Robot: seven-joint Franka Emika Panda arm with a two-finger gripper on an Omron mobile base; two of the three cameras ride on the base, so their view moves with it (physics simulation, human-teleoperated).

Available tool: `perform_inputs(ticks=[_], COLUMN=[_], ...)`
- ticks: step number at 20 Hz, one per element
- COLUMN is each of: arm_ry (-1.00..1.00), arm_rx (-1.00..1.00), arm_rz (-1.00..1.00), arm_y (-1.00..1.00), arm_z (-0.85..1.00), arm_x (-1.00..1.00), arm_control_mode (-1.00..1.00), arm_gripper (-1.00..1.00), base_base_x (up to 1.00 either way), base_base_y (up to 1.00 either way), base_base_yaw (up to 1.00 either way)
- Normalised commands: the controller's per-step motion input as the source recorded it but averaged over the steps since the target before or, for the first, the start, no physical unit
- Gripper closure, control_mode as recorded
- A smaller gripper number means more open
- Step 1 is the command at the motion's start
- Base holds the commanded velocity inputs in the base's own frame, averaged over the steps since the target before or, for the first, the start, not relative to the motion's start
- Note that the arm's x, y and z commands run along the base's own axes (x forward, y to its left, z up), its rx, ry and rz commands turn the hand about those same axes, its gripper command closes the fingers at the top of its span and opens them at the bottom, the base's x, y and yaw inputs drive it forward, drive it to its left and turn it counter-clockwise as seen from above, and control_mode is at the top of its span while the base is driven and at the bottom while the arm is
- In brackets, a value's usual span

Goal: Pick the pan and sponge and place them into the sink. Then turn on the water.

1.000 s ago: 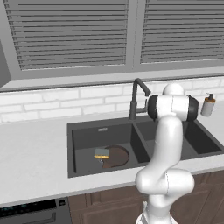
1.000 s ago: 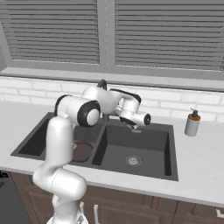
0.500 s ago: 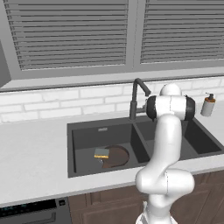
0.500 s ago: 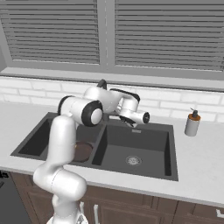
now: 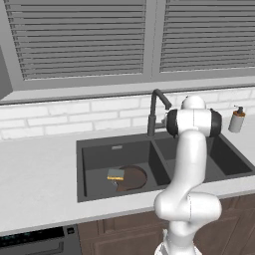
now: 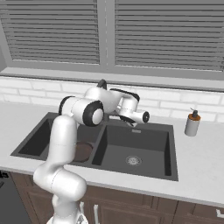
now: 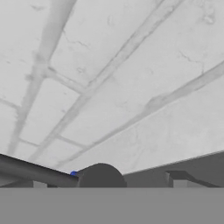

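Observation:
The dark-brown pan (image 5: 133, 179) lies in the left basin of the dark-grey sink (image 5: 99, 140), and the yellow sponge (image 5: 115, 174) rests on its left rim. Part of the pan (image 6: 83, 151) shows behind my arm in the right base view. The black faucet (image 5: 152, 113) rises behind the divider between the basins. My gripper (image 6: 132, 124) hangs low at the back edge of the sink, beside the faucet's foot and facing the tiled wall. In the hand view my gripper (image 7: 107, 181) is open, with a round dark faucet part (image 7: 101, 175) and a dark bar (image 7: 35, 171) between its tips.
A soap-pump bottle (image 6: 191, 124) stands on the counter right of the sink. The right basin holds a round metal drain (image 6: 133, 160). White tiles (image 7: 131, 87) lie close ahead of the hand. Louvred windows sit above the sill.
The arm has edged a little toward the faucet and the wall. Pan and sponge lie where they were.

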Motion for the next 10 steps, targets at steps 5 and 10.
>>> perform_inputs(ticks=[5, 10], arm_ry=[0.0, 0.0], arm_rx=[0.0, 0.01], arm_rz=[0.0, -0.04], arm_y=[0.0, 0.0], arm_z=[0.0, -0.08], arm_x=[0.0, 0.0], arm_control_mode=[-1.0, -1.0], arm_gripper=[1.0, 1.0], base_base_x=[0.0, 0.0], base_base_y=[0.0, 0.0], base_base_yaw=[0.0, 0.0])
